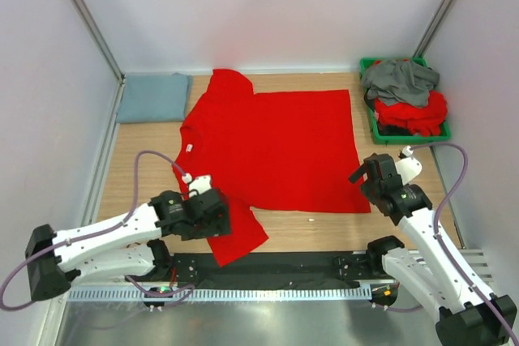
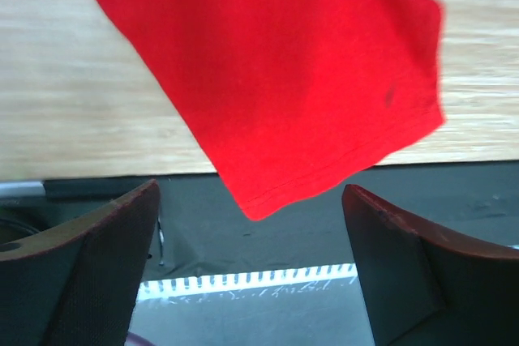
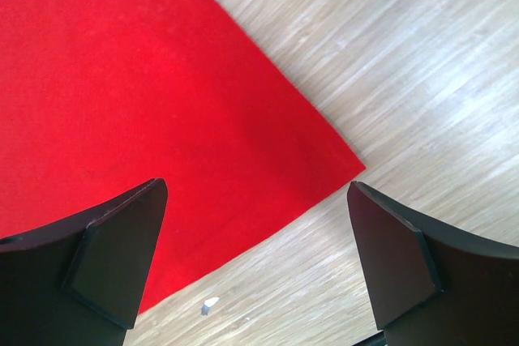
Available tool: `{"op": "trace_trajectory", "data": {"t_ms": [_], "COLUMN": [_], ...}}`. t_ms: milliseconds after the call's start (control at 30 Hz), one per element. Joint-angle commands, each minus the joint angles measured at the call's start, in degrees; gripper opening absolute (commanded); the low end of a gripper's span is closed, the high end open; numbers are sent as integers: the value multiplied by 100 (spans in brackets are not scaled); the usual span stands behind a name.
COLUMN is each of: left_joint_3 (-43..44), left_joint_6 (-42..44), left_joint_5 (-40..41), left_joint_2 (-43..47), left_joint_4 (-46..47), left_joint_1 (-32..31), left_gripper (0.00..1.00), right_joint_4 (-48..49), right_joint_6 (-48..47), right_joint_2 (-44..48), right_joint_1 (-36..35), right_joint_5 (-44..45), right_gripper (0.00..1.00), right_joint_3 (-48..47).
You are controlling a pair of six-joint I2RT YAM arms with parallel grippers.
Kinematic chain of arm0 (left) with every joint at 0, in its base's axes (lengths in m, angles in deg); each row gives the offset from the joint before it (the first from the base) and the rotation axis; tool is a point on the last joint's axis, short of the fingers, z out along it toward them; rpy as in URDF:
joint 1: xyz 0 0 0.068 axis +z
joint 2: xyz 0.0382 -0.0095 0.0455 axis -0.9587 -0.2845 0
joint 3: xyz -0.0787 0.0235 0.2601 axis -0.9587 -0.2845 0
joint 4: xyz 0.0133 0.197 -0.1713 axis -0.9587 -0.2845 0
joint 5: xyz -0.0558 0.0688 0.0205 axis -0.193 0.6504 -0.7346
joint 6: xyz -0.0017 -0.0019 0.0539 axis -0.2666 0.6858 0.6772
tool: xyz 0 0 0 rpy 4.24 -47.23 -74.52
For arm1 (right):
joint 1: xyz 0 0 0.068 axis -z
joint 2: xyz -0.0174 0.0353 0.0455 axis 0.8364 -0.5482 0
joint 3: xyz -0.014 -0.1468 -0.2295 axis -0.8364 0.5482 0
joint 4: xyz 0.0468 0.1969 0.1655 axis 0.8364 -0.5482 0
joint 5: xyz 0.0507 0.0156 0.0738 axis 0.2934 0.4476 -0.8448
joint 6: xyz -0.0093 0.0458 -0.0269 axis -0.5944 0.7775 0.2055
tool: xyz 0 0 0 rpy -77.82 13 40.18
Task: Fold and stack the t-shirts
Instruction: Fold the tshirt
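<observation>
– Two hands, both spread wide, nothing in either. Left hand (image 1: 217, 220) hangs over the near sleeve (image 1: 237, 239) of the red shirt (image 1: 280, 147); right hand (image 1: 365, 173) sits above that shirt's near right corner.
– Where's the shirt itself?
– Flat, mid surface (image 1: 324, 231), neck w/ white label (image 1: 188, 149) toward the left edge, hem toward the right. Near sleeve runs off the near edge onto the black strip (image 1: 292, 269). Blue-grey shirt (image 1: 152, 97) is folded at the far left corner. Grey shirt (image 1: 399, 80) and more red ones (image 1: 415, 111) are heaped in the green bin (image 1: 377, 134), far right corner.
– So fold not begun, prob. What can go wrong?
– Few things, imo. Sleeve tip lies over the edge, so a pinch there may catch the strip or miss cloth altogether. If left grabs too near the tip, the sleeve just flips and the body doesn't follow.
– And right?
– Corner is thin, flat on wood. Fingers coming down may slide off, or push it into a wrinkle instead of getting under it. Also, if the two hands lift at diff. heights or speeds, the cloth drags, skews, and the fold line ends up crooked.
– Bin a worry?
– Not much; it's close by, but beyond the right hand. Bigger risk is the shirt sliding toward the near edge and slipping off after the sleeve.
</observation>
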Motion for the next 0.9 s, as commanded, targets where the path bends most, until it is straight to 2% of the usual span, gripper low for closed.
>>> {"op": "trace_trajectory", "data": {"t_ms": [0, 67, 267, 433, 733, 767, 833, 867], "left_joint_3": [-161, -249, -610, -891, -1155, -1199, -1243, -1260], "left_joint_6": [-1187, -1462, -2157, -2684, -3019, -3019, -3027, -3027], "left_joint_5": [474, 518, 448, 290, 351, 377, 430, 456], "left_joint_2": [-262, -358, -622, -824, -1150, -1141, -1115, -1089], "left_joint_4": [-41, 125, 538, 1031, 1523, 1550, 1629, 1629], "left_joint_1": [-599, -1002, -1628, -2145, -2384, -2384, -2384, -2384], "left_gripper": [89, 84, 70, 66, 48, 40, 32, 20], "right_joint_4": [274, 362, 625, 679, 679, 670, 661, 652], "right_joint_6": [-450, -590, -969, -1022, -1031, -1031, -1031, -1031], "right_joint_2": [-139, -227, -105, -95, -228, -227, -219, -219], "right_joint_1": [12, 12, 12, 12, 21, 12, 12, 12], "right_joint_5": [-185, -421, -818, -836, -897, -889, -906, -898], "right_gripper": [100, 100, 100, 100, 100, 100, 100, 100], "right_joint_3": [-417, -444, -330, -294, -259, -259, -250, -250]}}
